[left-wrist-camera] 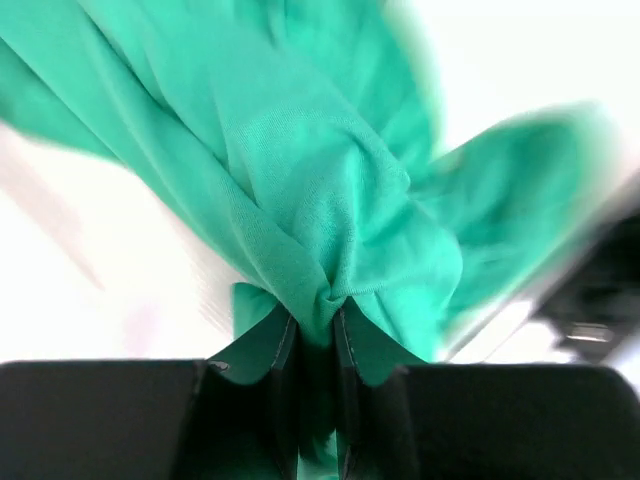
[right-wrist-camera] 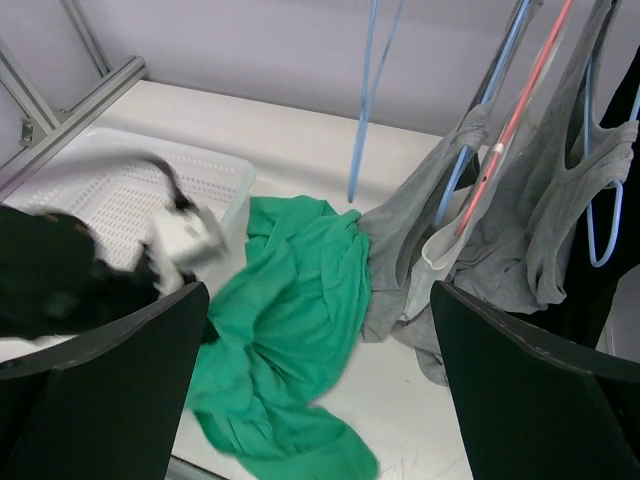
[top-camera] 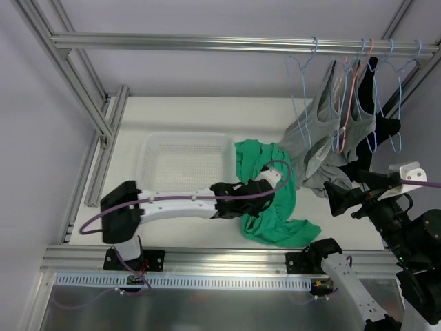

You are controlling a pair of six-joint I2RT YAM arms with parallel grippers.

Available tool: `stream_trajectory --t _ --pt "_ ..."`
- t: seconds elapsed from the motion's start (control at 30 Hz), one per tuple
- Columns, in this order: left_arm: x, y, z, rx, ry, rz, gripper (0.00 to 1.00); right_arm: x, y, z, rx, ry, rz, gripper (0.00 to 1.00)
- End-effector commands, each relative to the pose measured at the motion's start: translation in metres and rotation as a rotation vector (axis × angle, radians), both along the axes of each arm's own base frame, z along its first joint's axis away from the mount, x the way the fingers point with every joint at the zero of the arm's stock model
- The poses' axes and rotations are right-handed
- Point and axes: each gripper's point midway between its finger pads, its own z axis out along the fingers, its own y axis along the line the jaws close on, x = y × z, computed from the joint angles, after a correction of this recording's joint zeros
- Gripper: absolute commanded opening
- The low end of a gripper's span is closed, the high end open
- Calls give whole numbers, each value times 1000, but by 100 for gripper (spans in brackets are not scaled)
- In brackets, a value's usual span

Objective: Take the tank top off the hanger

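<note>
A green tank top (top-camera: 272,200) lies crumpled on the white table beside the basket; it also shows in the right wrist view (right-wrist-camera: 290,330). My left gripper (top-camera: 256,200) is shut on a fold of the green tank top (left-wrist-camera: 330,220), with cloth pinched between the fingers (left-wrist-camera: 283,350). Grey tank tops (top-camera: 331,141) hang on blue and pink hangers (top-camera: 344,103) from the rail at the back right. My right gripper (top-camera: 342,198) is open and empty, held above the table just below the hanging grey tops (right-wrist-camera: 520,220).
A white mesh basket (top-camera: 153,162) stands left of the green top. An empty blue hanger (top-camera: 301,96) hangs from the aluminium rail (top-camera: 207,43). A black garment (top-camera: 375,117) hangs at the far right. Frame posts (top-camera: 103,131) stand at the left.
</note>
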Motion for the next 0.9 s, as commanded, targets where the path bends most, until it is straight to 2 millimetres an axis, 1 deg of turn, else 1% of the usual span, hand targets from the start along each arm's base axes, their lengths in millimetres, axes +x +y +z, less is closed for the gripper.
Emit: stream_trajectory --t 0.0,0.03,0.07,0.1,0.23,0.27,0.3,0.33,0.37,0.4,0.43,0.47,0.5,0.53,0.6,0.63,0.67,0.7,0.73,0.77,0.8,0.83,0.87 --pt "8 5 145 -268 -212 -8 0 2 1 12 12 -71 3 100" --pt "6 5 161 -295 -226 -35 0 3 0 12 14 -71 -1 99" --pt "5 4 185 -329 -259 -66 0 4 0 10 13 -68 -2 100" --pt "4 6 200 -354 -276 -83 0 4 0 9 13 -68 -5 100" --pt "2 27 289 -503 -389 -91 0 5 0 8 9 -77 -5 99" --pt "11 37 304 -500 -444 -48 0 6 1 7 10 -79 -2 99" --pt "15 48 320 -513 -481 -15 0 6 2 8 11 -82 4 100" --pt "20 57 343 -535 -525 22 0 5 2 10 15 -91 6 99" --pt "30 72 357 -510 -585 80 0 6 3 10 17 -91 10 100" --pt "33 78 369 -511 -615 102 0 6 3 10 18 -92 10 100" --pt "35 88 393 -535 -655 123 0 6 4 11 21 -99 15 99" --pt "39 96 404 -516 -698 135 0 7 5 11 20 -96 16 99" --pt "45 107 413 -504 -725 189 0 7 5 10 19 -93 18 99" --pt "50 121 435 -527 -756 228 0 8 5 11 22 -97 19 100" --pt "60 137 451 -505 -804 276 0 9 6 10 21 -96 22 99" --pt "69 156 471 -525 -835 331 0 11 7 9 20 -91 21 99" --pt "72 166 481 -533 -853 350 0 12 7 9 20 -90 24 100" --pt "77 170 486 -526 -867 366 0 13 8 8 21 -86 24 100" --pt "77 183 504 -558 -891 390 0 14 8 8 20 -83 25 99" --pt "83 195 512 -537 -923 412 0 13 9 8 20 -85 28 99" --pt "89 195 514 -514 -938 425 0 14 9 8 20 -83 27 99" --pt "92 211 525 -489 -970 473 0 14 8 8 20 -83 25 99" --pt "104 218 522 -444 -984 517 0 13 8 9 19 -87 25 99"
